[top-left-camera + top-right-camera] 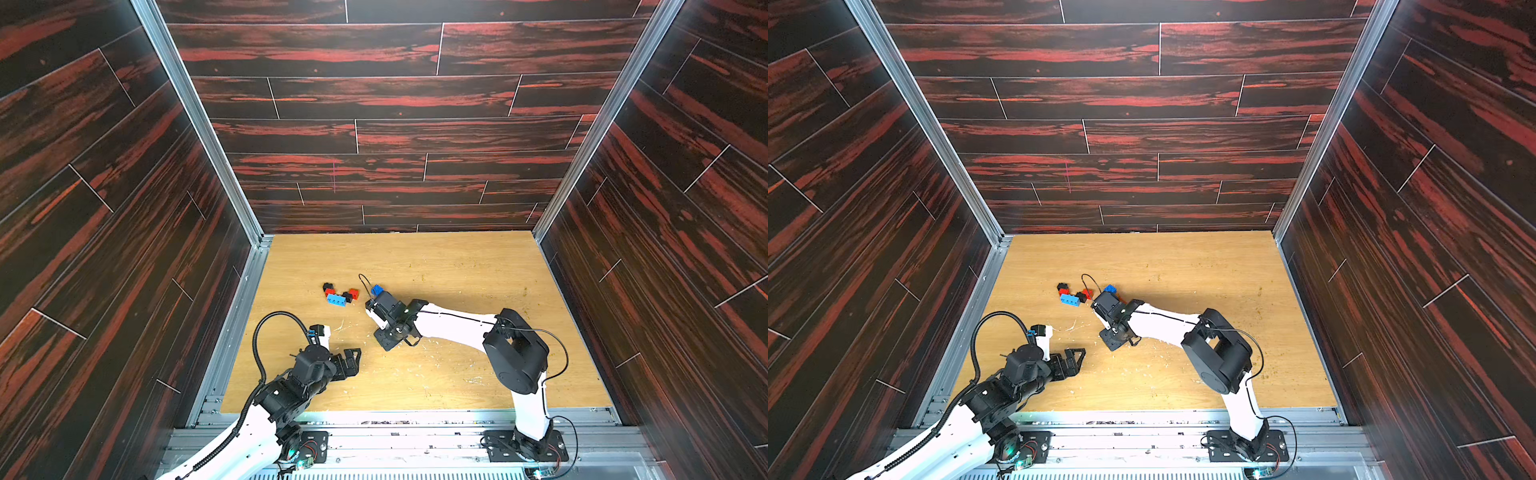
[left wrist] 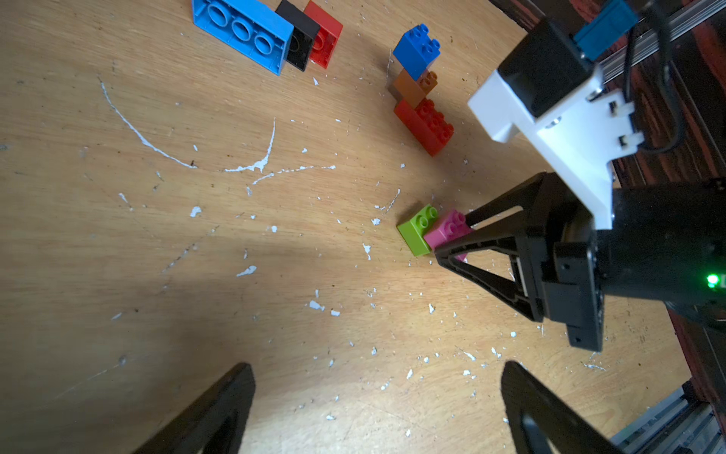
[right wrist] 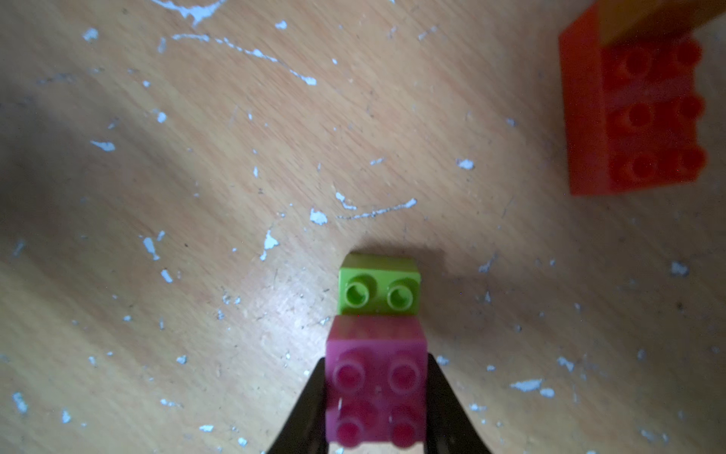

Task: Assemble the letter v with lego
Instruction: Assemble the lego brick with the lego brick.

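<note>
In both top views your right arm's wrist is hiding the pink brick, and its wrist view is cropping the right fingers to their tips. They are clamping that brick's sides, the green brick touching it just beyond on the counter. The arm is reaching leftward, wrist pitched down. Your left fingers are gaping wide, holding nothing.

A cluster of lego bricks and a blue brick sit on the wooden table.
</note>
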Robot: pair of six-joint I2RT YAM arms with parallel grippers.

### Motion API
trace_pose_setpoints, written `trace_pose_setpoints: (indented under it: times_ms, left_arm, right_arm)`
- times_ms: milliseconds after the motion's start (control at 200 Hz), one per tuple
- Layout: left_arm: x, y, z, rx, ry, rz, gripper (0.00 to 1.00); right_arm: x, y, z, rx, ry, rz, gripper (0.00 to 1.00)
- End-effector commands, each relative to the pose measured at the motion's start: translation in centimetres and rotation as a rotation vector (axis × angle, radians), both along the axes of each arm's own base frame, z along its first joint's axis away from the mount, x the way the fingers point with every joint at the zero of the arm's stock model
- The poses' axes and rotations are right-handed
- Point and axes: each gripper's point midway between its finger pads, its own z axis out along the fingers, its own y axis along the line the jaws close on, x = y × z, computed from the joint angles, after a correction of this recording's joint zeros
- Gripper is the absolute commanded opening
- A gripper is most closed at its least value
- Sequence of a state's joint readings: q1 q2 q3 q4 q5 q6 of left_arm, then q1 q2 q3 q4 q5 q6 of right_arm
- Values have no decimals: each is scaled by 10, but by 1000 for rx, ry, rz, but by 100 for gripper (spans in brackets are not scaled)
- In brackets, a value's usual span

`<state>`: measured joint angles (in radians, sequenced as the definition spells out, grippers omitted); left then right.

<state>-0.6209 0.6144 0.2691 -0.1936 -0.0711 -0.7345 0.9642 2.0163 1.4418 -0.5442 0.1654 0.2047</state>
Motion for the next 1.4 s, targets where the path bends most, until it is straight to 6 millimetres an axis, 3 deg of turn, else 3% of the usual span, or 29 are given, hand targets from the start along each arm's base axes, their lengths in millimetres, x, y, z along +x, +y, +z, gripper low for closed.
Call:
trace_pose_setpoints:
  times_ms: [0, 601, 927, 1192, 1393]
  left_arm:
    - [-1, 5, -5, 14, 8, 23, 100]
    - [-4, 12, -4, 17, 6, 45, 100]
    - [-4, 12, -6, 13, 15, 51, 100]
    - [-6, 14, -4, 12, 9, 55, 100]
    - [-6, 15, -4, 11, 9, 59, 100]
  right_arm:
    - [-22, -22, -26, -117, 105, -60, 16]
    - [-27, -20, -52, -135, 145, -142, 16]
    - [-20, -27, -43, -197, 100, -155, 16]
    - [-22, -30, -53, -253, 102, -157, 16]
    - [-19, -29, -49, -269, 66, -167, 16]
